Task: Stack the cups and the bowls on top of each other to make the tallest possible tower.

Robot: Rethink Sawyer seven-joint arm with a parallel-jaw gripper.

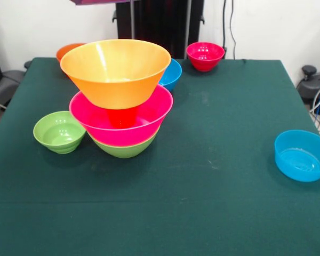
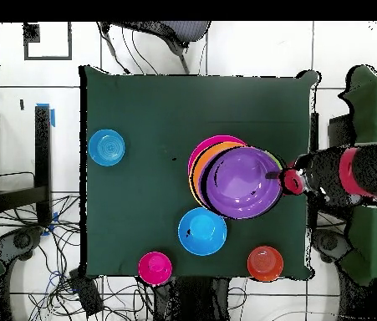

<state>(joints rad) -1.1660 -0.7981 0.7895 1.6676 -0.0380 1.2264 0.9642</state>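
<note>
Above the tower point(image 1: 121, 114) my tool point(image 2: 285, 179) holds a purple bowl point(image 2: 241, 181) by its rim — clamped on it. Beneath, a large orange bowl point(image 1: 116, 72) sits on the red cup point(image 1: 121, 117) inside the pink bowl point(image 1: 96, 118), green bowl point(image 1: 124, 149) lowest, on the surface point(image 1: 213, 176).

The red and black arm point(image 2: 354, 174) is reaching in from the right edge of the overhead view, its gripper point(image 2: 285, 178) pointing down and to the left; whether its fingers are parted is not showing.
</note>
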